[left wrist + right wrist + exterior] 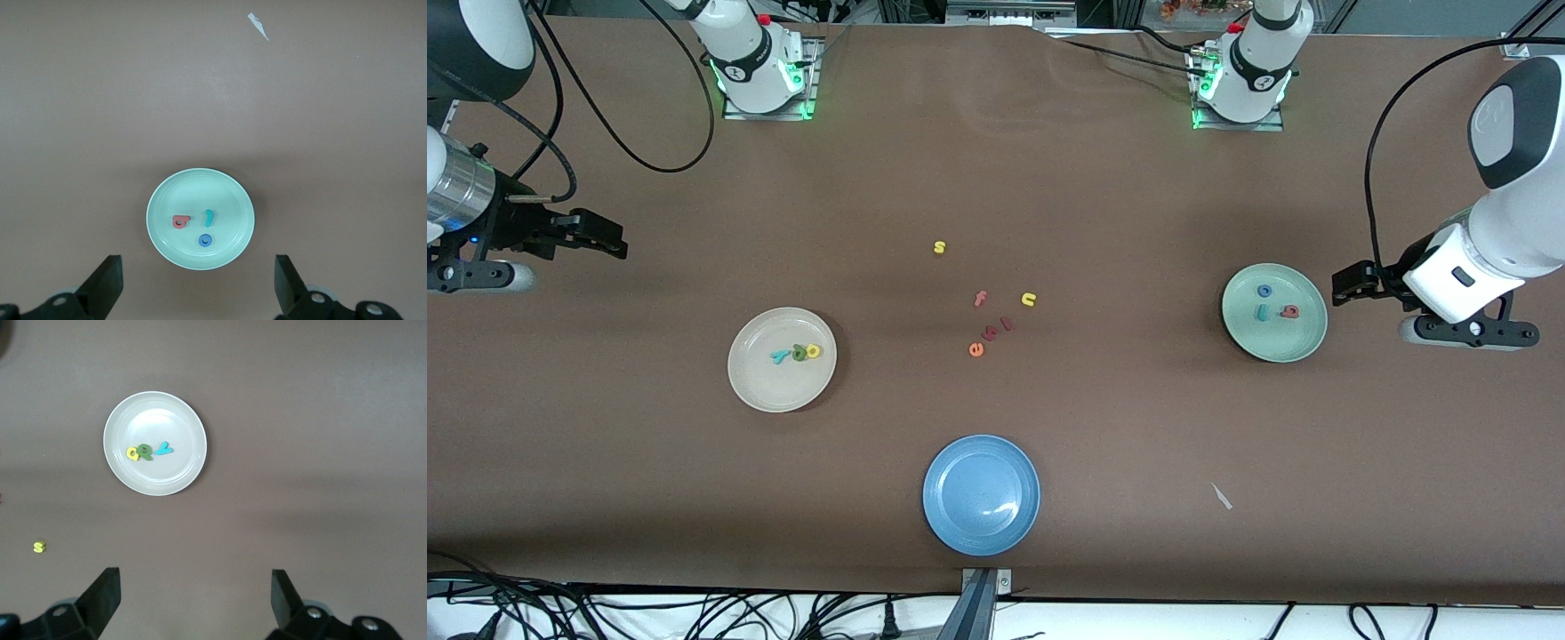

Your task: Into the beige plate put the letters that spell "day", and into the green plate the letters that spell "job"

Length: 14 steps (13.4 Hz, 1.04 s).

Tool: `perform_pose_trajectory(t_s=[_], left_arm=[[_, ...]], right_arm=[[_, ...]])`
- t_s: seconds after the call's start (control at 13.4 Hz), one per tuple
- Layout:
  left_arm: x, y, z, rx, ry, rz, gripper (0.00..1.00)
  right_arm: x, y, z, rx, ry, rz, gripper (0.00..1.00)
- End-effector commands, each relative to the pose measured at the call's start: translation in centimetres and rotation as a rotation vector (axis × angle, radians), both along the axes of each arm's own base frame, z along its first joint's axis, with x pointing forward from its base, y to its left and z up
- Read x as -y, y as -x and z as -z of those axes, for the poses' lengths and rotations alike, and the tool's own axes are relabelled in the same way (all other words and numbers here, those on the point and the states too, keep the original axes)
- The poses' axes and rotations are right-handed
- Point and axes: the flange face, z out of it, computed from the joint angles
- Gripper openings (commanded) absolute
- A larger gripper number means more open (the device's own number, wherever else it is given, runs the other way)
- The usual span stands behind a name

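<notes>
The beige plate (pixel 769 391) holds the yellow "d" (pixel 813 351), dark green "a" (pixel 799 352) and teal "y" (pixel 781 356), lying side by side. In the right wrist view the beige plate (pixel 155 420) shows with them. The green plate (pixel 1280 347) carries the blue "o" (pixel 1264 290), teal "j" (pixel 1263 312) and red "b" (pixel 1289 311); the left wrist view shows that green plate (pixel 193 190) too. My right gripper (pixel 615 244) hangs open over bare table at the right arm's end. Beside the green plate my left gripper (pixel 1341 292) hangs open. Neither holds anything.
A blue plate (pixel 981 444) sits near the front edge, mid-table. Loose letters lie in the middle: a yellow "s" (pixel 939 247), pink "f" (pixel 980 298), yellow "u" (pixel 1029 300), orange "e" (pixel 975 349) and two small ones beside it. A white scrap (pixel 1221 496) lies toward the left arm's end.
</notes>
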Motion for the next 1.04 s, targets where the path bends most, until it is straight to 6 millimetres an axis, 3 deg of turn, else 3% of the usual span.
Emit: perform_pose_trajectory(t_s=[0.0, 0.97], left_arm=[[0.21, 0.08, -0.38, 0.000, 0.033, 0.007, 1.00], [-0.56, 0.06, -0.02, 0.000, 0.033, 0.013, 1.00]], right_arm=[[0.18, 0.18, -0.77, 0.005, 0.008, -0.029, 1.00], [0.36, 0.16, -0.54, 0.001, 0.007, -0.031, 1.00]])
